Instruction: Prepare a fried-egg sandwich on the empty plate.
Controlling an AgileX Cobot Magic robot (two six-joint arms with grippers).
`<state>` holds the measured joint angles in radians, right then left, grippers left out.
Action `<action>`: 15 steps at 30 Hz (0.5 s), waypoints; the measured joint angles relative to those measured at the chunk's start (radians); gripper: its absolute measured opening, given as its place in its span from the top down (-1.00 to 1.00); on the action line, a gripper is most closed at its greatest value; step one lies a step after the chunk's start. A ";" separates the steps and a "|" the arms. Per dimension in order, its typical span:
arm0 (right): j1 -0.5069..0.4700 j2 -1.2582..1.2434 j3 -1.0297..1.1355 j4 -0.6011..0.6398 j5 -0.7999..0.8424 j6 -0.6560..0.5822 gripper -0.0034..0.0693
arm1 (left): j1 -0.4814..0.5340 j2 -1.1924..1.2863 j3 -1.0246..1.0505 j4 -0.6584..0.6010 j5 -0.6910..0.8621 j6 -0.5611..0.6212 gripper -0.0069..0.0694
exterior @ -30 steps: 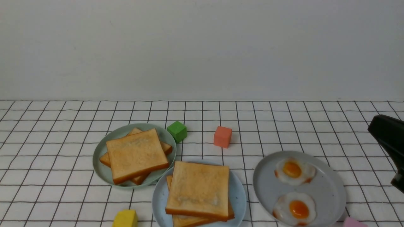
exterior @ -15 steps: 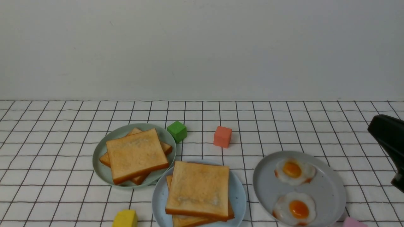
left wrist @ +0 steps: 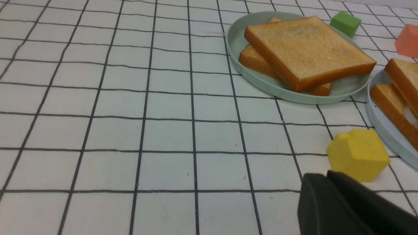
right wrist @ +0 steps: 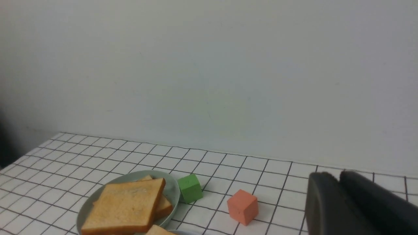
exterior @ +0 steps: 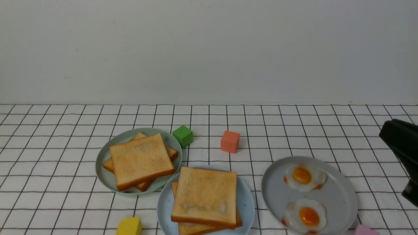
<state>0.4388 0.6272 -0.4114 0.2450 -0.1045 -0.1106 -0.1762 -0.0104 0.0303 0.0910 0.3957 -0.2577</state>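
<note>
Right end effector beside grey plate

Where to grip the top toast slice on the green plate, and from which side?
Pinch the top toast slice across its thin edge at the near corner overhanging the slice beneath; that overhang leaves finger room. Probably come in low from the left, where the sage-green plate has open cloth beside it.

A plain, pale grey-white wall rises behind the bench and fills the upper part of the front view. The bench is covered with a white cloth ruled in thin dark grid lines, reaching back to the foot of the wall. Light is soft and even, and shadows on the cloth are faint.
</note>
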 joint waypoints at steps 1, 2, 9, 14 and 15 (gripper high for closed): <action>0.000 0.000 0.000 -0.002 0.000 0.000 0.67 | 0.000 0.000 0.000 0.000 0.000 0.000 0.72; -0.032 -0.030 0.010 -0.019 0.001 -0.013 0.67 | 0.000 0.000 0.000 0.000 0.000 0.000 0.72; -0.282 -0.251 0.120 -0.092 0.241 -0.049 0.64 | 0.000 0.000 0.000 0.000 0.000 0.000 0.72; -0.429 -0.450 0.287 -0.156 0.387 0.002 0.63 | 0.000 0.000 0.000 0.000 0.000 0.000 0.70; -0.433 -0.456 0.294 -0.157 0.387 0.005 0.63 | 0.000 0.000 0.000 0.000 0.000 0.000 0.70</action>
<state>0.0062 0.1709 -0.1176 0.0876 0.2821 -0.1052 -0.1762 -0.0104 0.0303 0.0910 0.3957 -0.2577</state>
